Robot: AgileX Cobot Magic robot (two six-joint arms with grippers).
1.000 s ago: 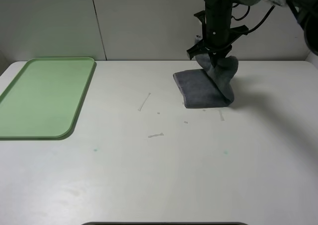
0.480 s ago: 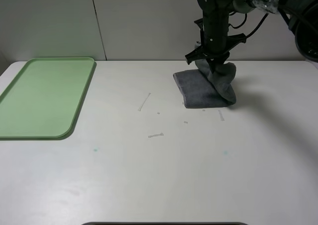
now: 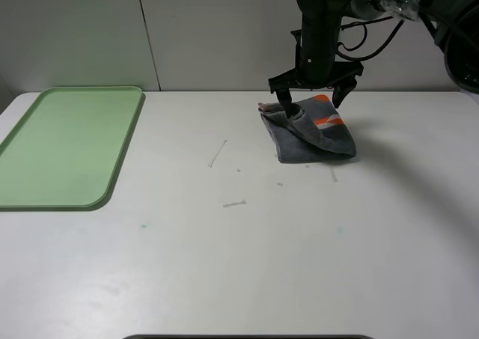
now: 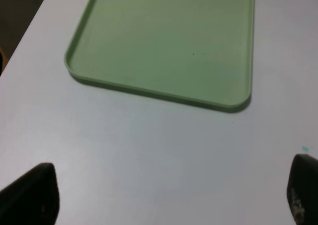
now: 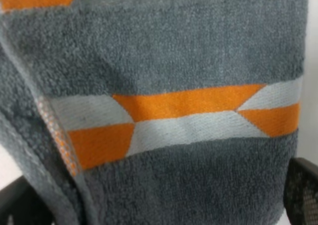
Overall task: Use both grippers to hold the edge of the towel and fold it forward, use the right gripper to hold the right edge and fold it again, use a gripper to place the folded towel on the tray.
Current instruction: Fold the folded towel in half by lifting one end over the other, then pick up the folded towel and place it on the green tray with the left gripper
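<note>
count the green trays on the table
1: the tray lies at the left of the table, well apart from the folded towel. No second one shows; none seems hidden.

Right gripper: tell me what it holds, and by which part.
Nothing. The right gripper stands open over the folded towel, prongs spread wide; the towel lies on the table.

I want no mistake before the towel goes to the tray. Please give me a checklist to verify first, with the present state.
1. Right gripper jaws spread, not clamping: ok.
2. Towel folded, lying on the table: ok.
3. Fold lying flat: cannot tell, the top layer looks bunched.
4. Tray with nothing on it: ok.
5. Left gripper open, near the tray: ok.
</note>
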